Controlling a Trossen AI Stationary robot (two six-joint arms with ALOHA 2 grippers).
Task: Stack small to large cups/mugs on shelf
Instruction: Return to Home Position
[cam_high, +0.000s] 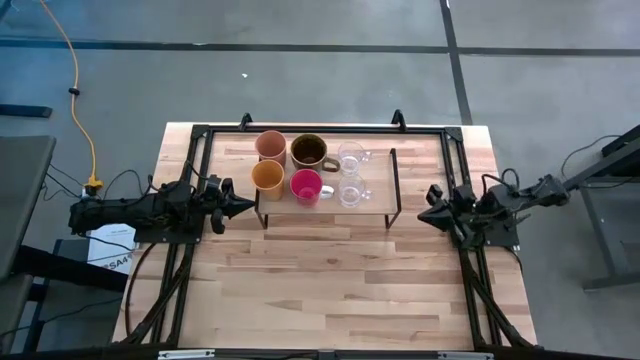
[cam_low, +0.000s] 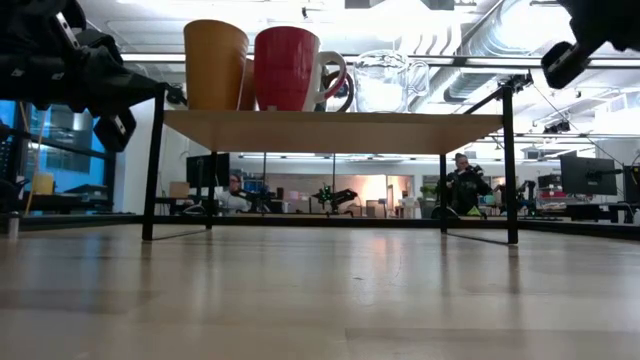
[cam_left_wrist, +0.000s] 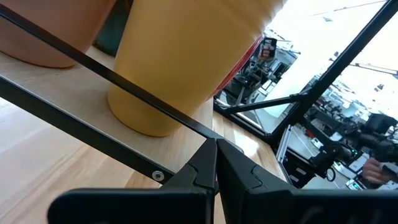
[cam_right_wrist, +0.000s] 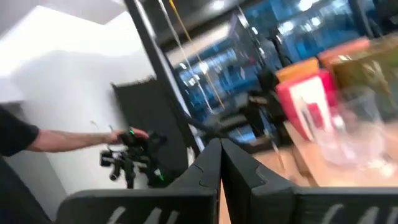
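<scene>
Dark arms lie level across mid-frame in the high view, left gripper (cam_high: 245, 205) and right gripper (cam_high: 428, 210) pointing inward at the shelf (cam_high: 380, 185), fingers pressed together and empty. Six cups (cam_high: 306, 185) stand on it, upper centre.

Left arm (cam_high: 140, 212) lies low at left, left gripper (cam_high: 243, 206) fingers together, empty, pointing right. Right arm (cam_high: 500, 205) mirrors at right, right gripper (cam_high: 426, 214) fingers together, empty.
</scene>
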